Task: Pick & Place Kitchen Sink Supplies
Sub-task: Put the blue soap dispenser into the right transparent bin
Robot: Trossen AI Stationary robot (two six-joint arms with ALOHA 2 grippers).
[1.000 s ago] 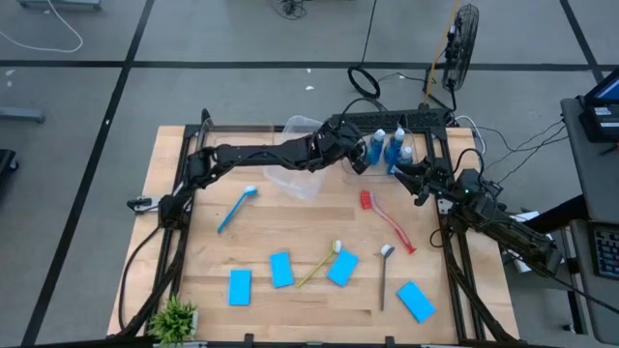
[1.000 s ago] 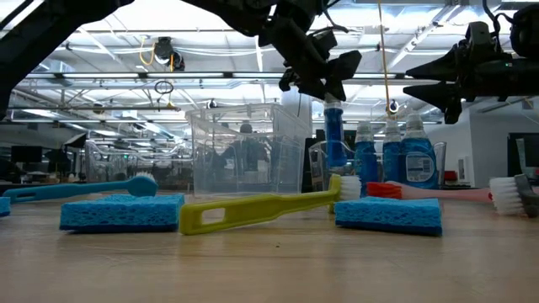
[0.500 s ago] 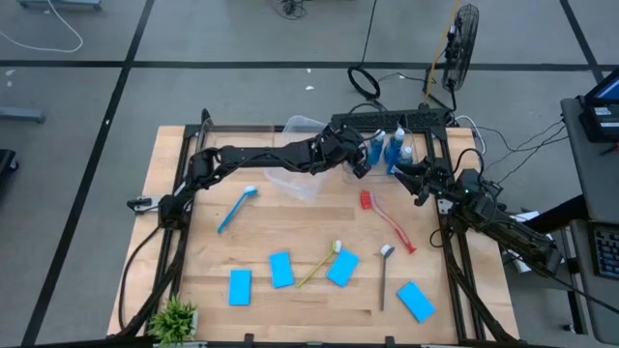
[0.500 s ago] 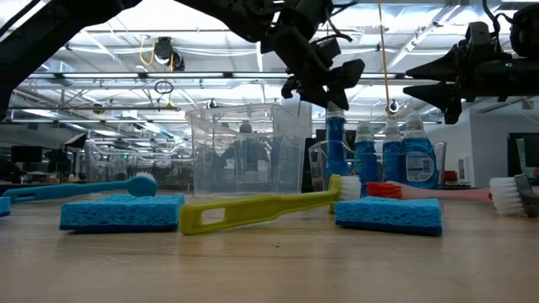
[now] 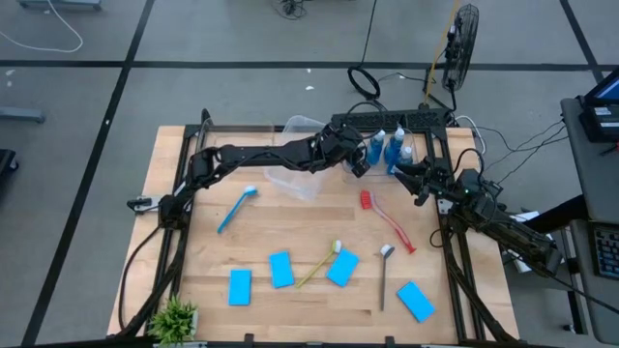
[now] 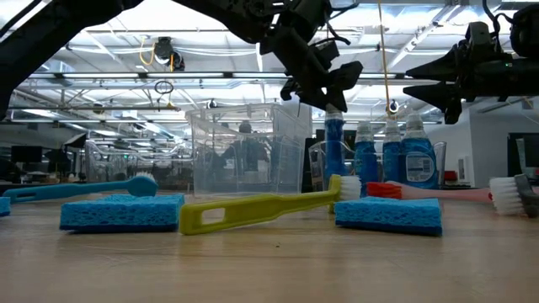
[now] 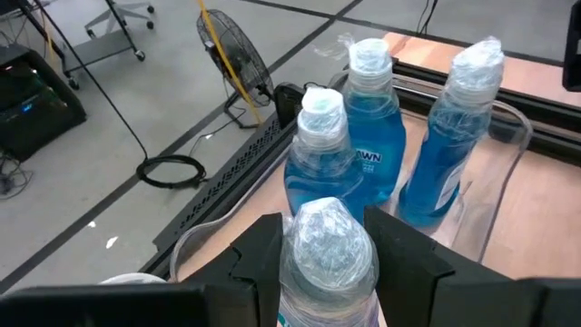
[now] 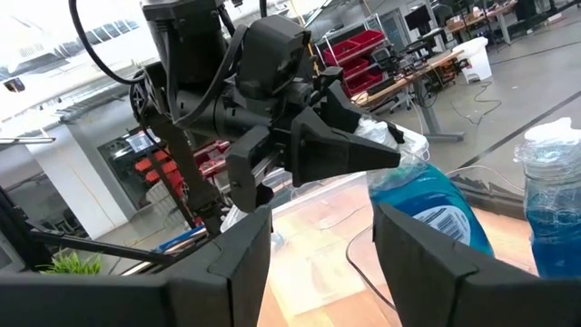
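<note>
Four small bottles of blue liquid stand in a low clear tub (image 5: pixel 398 166) at the table's far right. My left gripper (image 7: pixel 327 245) reaches over it and is shut on the nearest bottle (image 6: pixel 334 156), beside three others (image 7: pixel 318 154) (image 7: pixel 372 118) (image 7: pixel 454 145). My right gripper (image 8: pixel 322 263) hangs open, holding nothing, just right of the tub (image 5: pixel 406 174). Blue sponges (image 5: pixel 281 269) (image 5: pixel 342 268) (image 5: pixel 415 301) lie flat near the front. The brushes lie flat too: blue (image 5: pixel 237 208), red (image 5: pixel 387 220), yellow (image 5: pixel 319 264), grey (image 5: pixel 385 275). My left gripper pinches the bottle's film-wrapped cap (image 7: pixel 300 245) between its two fingers, one on each side. The fingers slant down from the table's left side. The bottle hangs upright below them inside the tub. A brush head in front hides whether its base rests on the tub's floor.
A taller clear tub (image 5: pixel 295 174) stands left of the bottles, under my left arm. A small green potted plant (image 5: pixel 174 317) sits at the front left corner. Black frame rails run along the table's left and right edges.
My left gripper has sunk a little with the bottle, which stays upright and now sits lower among the other bottles in the tub.
</note>
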